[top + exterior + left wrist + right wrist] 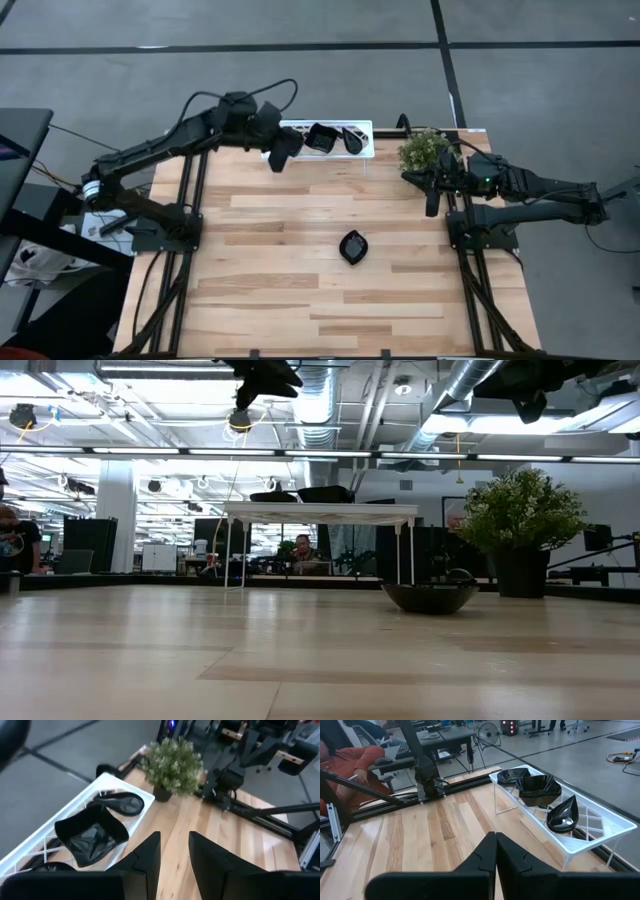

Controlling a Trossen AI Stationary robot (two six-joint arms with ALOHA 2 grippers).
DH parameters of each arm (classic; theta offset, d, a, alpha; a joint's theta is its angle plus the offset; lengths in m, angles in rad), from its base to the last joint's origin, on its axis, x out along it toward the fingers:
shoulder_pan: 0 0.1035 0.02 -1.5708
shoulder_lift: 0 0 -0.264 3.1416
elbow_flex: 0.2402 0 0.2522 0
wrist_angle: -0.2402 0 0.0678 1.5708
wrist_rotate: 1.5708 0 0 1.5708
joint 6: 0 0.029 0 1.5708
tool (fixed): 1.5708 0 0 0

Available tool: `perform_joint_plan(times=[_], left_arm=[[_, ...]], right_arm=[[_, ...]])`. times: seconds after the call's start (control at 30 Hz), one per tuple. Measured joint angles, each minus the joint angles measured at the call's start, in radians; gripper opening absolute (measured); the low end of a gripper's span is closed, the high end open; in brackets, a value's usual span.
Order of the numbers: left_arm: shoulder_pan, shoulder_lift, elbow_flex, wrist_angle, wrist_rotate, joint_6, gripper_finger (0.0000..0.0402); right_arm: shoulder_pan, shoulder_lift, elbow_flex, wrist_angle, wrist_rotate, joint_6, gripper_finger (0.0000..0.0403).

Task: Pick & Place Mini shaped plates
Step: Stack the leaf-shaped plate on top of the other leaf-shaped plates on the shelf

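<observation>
Three glossy black mini plates lie in the white lattice tray (pixel 300 127) at the table's far edge: a wavy-edged square (pixel 92 835), a slim teardrop (pixel 122 802) and a third (pixel 50 867) partly cut off. They show again in the right wrist view as the square (pixel 537 789), the teardrop (pixel 563 815) and the third (pixel 512 775). Another plate (pixel 352 246) rests on its base on the bare wood mid-table. My left gripper (pixel 174 851) hovers open and empty beside the tray's near side. My right gripper (pixel 495 847) is shut, raised at the table's right.
A potted green plant (pixel 425 150) stands at the far right corner, close to my right arm. The tray stands on thin white legs (pixel 400 550). Black frame rails (pixel 190 200) run along both sides. People sit in the room behind the table.
</observation>
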Motion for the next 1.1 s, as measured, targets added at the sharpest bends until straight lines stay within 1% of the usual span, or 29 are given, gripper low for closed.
perform_joint_plan(times=[0.13, 0.3, 0.4, 0.5, 0.67, 0.87, 1.1], left_arm=[[-0.010, -0.110, -0.166, 0.133, -0.011, -0.015, 0.0102], [-0.011, -0.296, -0.397, 0.280, -0.013, -0.060, 0.0102], [-0.011, -0.400, -0.526, 0.362, -0.019, -0.092, 0.0102], [-0.011, -0.490, -0.628, 0.395, -0.032, -0.107, 0.0102], [-0.011, -0.603, -0.755, 0.402, -0.046, -0.139, 0.0102], [-0.011, -0.697, -0.881, 0.437, -0.050, -0.142, 0.0102], [-0.011, -0.785, -0.979, 0.490, -0.053, -0.149, 0.0102]], right_arm=[[0.000, 0.000, 0.000, 0.000, 0.000, 0.000, 0.0000], [0.000, 0.020, 0.000, 0.000, 0.000, 0.000, 0.0000], [0.000, 0.049, 0.000, 0.000, 0.000, 0.000, 0.0000], [0.000, 0.099, 0.000, 0.006, 0.000, 0.000, 0.0000], [0.000, 0.187, 0.000, 0.055, -0.004, 0.036, 0.0000], [0.001, 0.301, 0.027, 0.047, -0.092, 0.083, 0.0000], [0.001, 0.455, 0.084, 0.041, -0.120, 0.082, 0.0000]])
